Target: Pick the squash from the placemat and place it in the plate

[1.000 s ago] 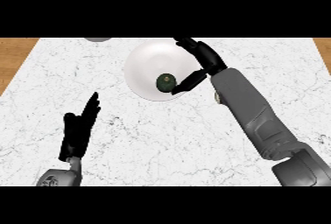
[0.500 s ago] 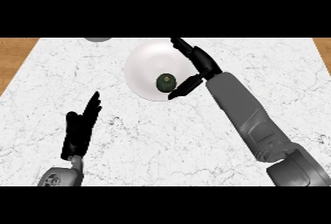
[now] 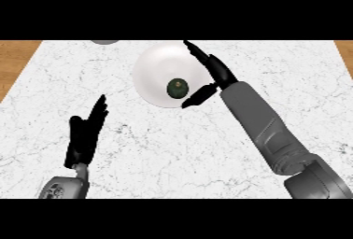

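Squash [image 3: 178, 87] lay on the white plate [image 3: 153, 70], right of its middle, with nothing holding it. At lower left, the left hand [image 3: 84, 133] rested with straight fingers. A grey object [image 3: 103, 41] sat far off, blocking nothing. The right hand [image 3: 219, 74] was spread open, its thumb just beside the squash; a careless withdrawal might knock it off.

Squash [image 3: 178, 87] on plate [image 3: 155, 70], open right hand [image 3: 215, 74] beside.
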Controlling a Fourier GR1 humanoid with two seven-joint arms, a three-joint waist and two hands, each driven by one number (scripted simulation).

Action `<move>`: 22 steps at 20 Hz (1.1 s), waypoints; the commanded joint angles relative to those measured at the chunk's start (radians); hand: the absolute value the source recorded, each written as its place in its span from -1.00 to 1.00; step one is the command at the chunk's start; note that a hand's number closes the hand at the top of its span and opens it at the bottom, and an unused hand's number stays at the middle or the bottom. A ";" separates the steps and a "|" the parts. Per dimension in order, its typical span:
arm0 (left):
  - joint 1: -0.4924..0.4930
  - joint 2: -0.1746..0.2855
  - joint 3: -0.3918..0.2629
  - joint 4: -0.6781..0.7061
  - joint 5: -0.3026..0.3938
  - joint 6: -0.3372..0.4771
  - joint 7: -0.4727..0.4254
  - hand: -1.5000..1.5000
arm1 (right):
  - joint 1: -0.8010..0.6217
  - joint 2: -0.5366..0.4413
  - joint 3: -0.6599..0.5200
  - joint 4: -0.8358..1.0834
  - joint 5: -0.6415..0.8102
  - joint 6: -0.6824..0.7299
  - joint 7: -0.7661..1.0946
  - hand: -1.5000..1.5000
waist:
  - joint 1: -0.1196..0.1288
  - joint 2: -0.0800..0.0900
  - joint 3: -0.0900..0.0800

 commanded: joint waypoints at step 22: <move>-0.024 -0.021 -0.022 -0.022 -0.027 0.012 0.026 0.00 | 0.055 -0.130 -0.028 0.025 0.000 -0.062 -0.038 -1.00 | 0.018 0.011 0.003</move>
